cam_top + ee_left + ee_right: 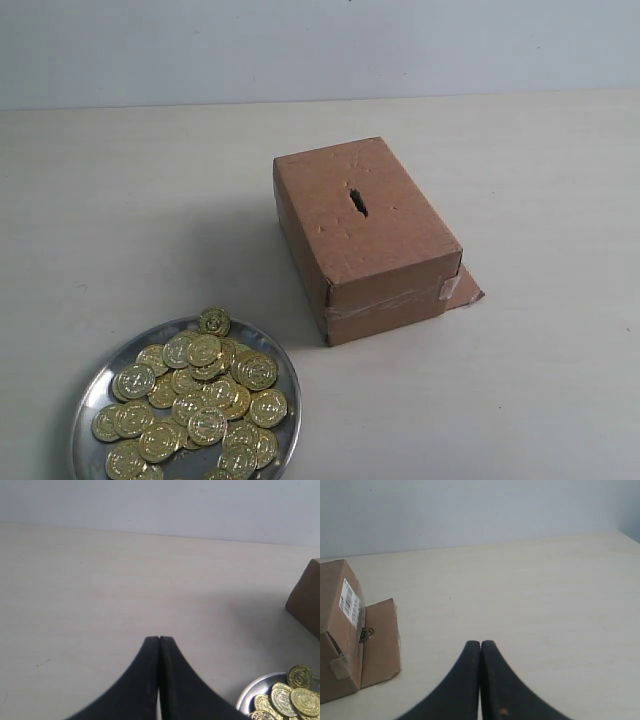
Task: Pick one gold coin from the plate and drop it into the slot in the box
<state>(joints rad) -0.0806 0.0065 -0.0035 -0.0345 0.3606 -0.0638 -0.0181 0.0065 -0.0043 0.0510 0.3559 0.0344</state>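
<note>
Exterior view: the box (365,240) sits mid-bench (120,200), its slot (357,202) a dark cut in the middle of the top face. Tape (385,305) runs across the near end, and a flap (466,290) juts from the base at the right. The plate (95,392) lies near the box's near-left corner, apart from it, heaped with coins (205,400). One coin (214,321) rests on the far rim. No arm shows here.

Left wrist view: the left jaws are pressed together, holding nothing, above bare bench (75,590). The plate's rim (248,692) and a few coins (295,695) show at one corner, with a box corner (307,602) beyond.

Right wrist view: the right jaws are likewise together and empty over the bench (530,590). The box (332,635) and flap (380,640) lie off to one side, a white label (351,602) on the box's long side.
</note>
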